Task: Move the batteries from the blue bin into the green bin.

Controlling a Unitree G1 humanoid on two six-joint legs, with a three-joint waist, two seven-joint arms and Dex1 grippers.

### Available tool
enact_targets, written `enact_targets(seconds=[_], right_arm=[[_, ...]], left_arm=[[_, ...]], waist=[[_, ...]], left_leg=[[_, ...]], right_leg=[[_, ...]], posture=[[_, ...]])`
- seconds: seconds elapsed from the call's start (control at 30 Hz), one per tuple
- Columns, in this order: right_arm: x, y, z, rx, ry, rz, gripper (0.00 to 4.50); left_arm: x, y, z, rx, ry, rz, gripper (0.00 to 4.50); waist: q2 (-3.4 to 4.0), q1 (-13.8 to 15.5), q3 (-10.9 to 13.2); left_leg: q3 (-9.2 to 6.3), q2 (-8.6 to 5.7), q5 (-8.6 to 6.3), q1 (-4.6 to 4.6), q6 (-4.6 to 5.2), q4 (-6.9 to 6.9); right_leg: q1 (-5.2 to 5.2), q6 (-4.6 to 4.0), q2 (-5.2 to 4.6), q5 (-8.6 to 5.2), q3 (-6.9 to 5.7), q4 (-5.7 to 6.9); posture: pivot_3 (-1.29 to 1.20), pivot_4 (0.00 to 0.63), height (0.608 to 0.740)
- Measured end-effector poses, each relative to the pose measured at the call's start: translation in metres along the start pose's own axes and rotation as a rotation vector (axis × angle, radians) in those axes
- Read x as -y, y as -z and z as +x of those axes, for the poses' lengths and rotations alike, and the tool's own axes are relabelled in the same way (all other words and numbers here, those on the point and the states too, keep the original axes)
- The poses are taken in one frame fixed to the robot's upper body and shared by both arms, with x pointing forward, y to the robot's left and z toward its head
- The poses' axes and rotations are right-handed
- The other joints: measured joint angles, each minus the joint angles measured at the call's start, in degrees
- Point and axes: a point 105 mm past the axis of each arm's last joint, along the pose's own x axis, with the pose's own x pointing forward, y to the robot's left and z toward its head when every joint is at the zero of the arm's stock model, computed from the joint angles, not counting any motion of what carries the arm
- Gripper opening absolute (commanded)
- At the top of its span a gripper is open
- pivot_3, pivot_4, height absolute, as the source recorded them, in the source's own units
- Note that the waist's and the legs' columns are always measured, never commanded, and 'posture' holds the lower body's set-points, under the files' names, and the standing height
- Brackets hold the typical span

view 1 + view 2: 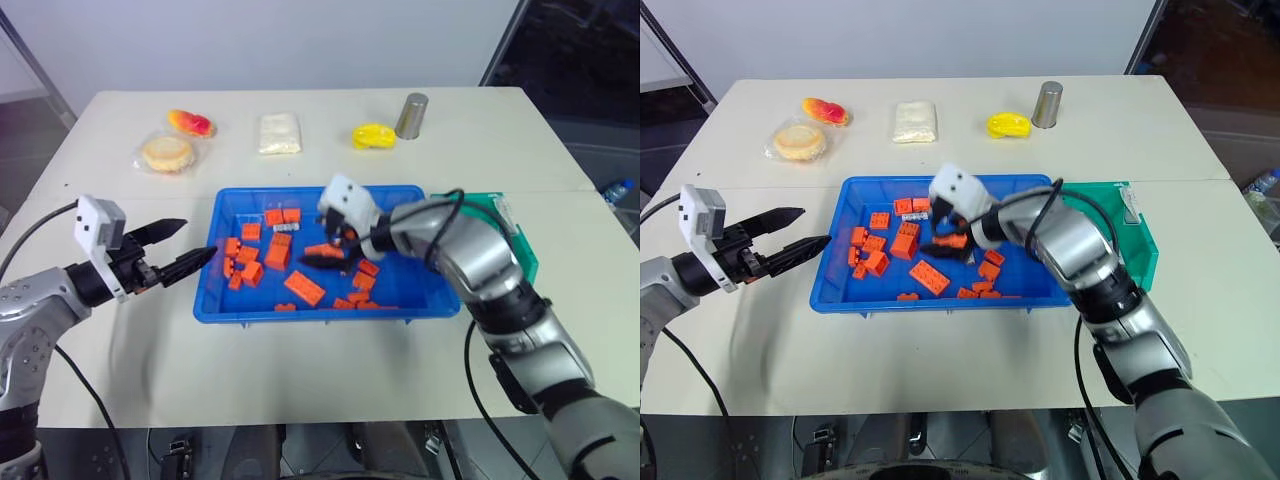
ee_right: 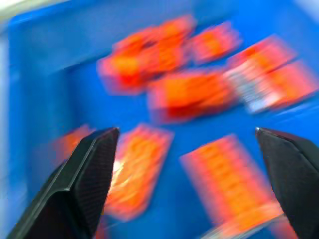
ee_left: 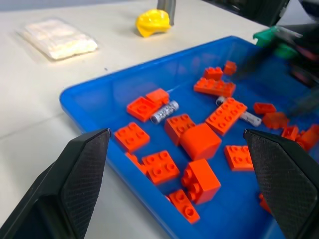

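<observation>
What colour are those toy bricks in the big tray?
Orange bricks, lying in the blue bin; the left wrist view shows them best.

We see the left arm reaching in from the table's left edge, its left claw (image 1: 178,249) held about level and pointing toward the right, its two black fingers (image 3: 75,184) spread wide with nothing between them. The right arm bends in from the right, and its right claw (image 1: 330,252) tilts downward, fingers (image 2: 87,174) parted wide and empty.

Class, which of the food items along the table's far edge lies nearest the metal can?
The yellow item, right beside the metal can; the others lie further left.
</observation>
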Motion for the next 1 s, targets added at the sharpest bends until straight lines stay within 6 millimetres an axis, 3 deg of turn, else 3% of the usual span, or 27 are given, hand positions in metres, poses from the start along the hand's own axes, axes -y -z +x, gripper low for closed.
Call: enact_targets(seconds=[0.1,0.37,0.6,0.7,1.0], right_arm=[[0.012,-0.005,0.011,0.029,0.023,-0.013,4.45],[0.016,0.025,0.041,-0.013,-0.026,0.060,4.45],[0.025,0.046,0.052,-0.072,-0.029,0.081,4.45],[0.028,0.046,0.055,-0.077,-0.031,0.078,4.45],[0.007,0.039,0.073,-0.047,-0.118,0.103,4.45]], left_arm=[[-0.002,0.001,0.001,0.013,-0.015,-0.010,4.50],[0.002,0.002,0.004,0.036,-0.036,-0.022,4.50],[0.004,0.005,0.003,0.034,-0.051,-0.023,4.50],[0.004,0.007,0.002,0.030,-0.057,-0.029,4.50],[0.005,0.006,0.003,0.043,-0.069,-0.019,4.50]], waist=[[-0.02,0.2,0.0],[-0.02,0.1,0.0],[-0.02,0.0,0.0],[-0.01,-0.1,0.0],[-0.01,-0.1,0.0]], left_leg=[[-0.02,-0.01,0.00,-0.05,0.00,-0.05],[-0.01,-0.02,0.01,-0.64,-0.03,0.02],[0.02,-0.02,0.02,-0.64,-0.03,0.02],[0.02,-0.02,0.02,-0.64,-0.04,0.02],[0.01,-0.02,0.04,-0.63,-0.07,0.03]], right_leg=[[-0.01,0.00,-0.01,0.00,-0.01,-0.02],[-0.69,-0.02,-0.03,0.04,-0.01,0.19],[-0.69,-0.04,-0.03,0.06,0.00,0.19],[-0.69,-0.04,-0.02,0.06,-0.01,0.19],[-0.70,-0.04,-0.02,0.06,-0.01,0.26]], posture=[[0.00,0.150,0.740],[0.00,0.150,0.740],[0.00,0.150,0.740],[0.00,0.150,0.740],[0.00,0.150,0.740]])
